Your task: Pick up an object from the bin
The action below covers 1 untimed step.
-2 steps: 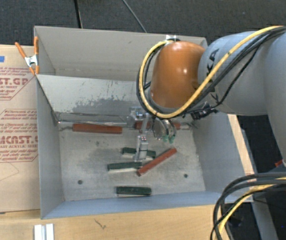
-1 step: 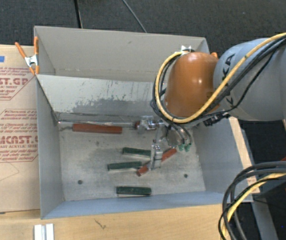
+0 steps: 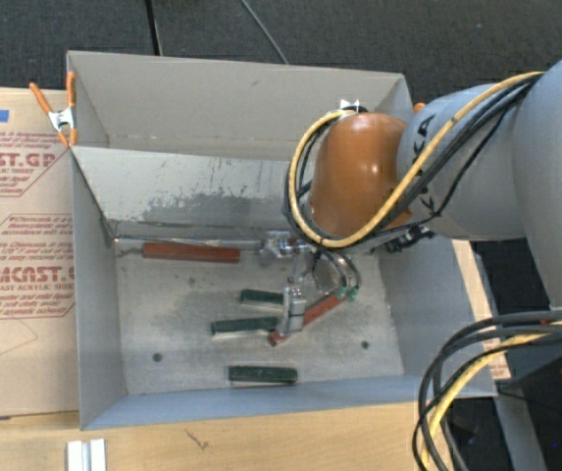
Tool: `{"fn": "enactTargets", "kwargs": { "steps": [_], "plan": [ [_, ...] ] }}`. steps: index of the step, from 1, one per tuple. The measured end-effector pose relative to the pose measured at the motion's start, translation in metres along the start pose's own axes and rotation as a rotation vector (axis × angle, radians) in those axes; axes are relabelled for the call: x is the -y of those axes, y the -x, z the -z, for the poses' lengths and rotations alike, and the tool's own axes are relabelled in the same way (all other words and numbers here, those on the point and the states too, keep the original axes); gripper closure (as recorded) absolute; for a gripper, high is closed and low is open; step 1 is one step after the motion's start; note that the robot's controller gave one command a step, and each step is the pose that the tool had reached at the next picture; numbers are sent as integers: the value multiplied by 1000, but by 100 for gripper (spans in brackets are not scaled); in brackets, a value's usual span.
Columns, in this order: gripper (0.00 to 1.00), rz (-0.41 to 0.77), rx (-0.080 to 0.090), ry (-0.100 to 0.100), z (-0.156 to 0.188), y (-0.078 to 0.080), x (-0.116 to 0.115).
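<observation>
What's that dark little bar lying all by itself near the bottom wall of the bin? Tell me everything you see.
The dark green bar is slim and straight with blunt ends and a dull surface; its material I cannot tell. It lies flat on the bin floor, lengthwise along the wall at the view's bottom edge, just short of it. Nothing touches it: two similar bars and the gripper sit apart, farther back.

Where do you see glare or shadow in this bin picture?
In the camera view, the orange wrist cover carries a soft sheen, the bin's back wall is brightest, and the floor around the tool is dimmer, without hard shadows.
</observation>
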<state>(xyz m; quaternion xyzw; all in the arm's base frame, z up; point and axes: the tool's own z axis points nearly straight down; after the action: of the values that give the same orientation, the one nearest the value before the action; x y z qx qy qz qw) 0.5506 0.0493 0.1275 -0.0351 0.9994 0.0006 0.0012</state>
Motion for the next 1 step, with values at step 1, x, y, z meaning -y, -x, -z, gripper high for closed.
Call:
{"fn": "enactTargets", "kwargs": {
  "steps": [1],
  "plan": [
    [0, 19, -5, 1, -60, 2, 1]
  ]
}}
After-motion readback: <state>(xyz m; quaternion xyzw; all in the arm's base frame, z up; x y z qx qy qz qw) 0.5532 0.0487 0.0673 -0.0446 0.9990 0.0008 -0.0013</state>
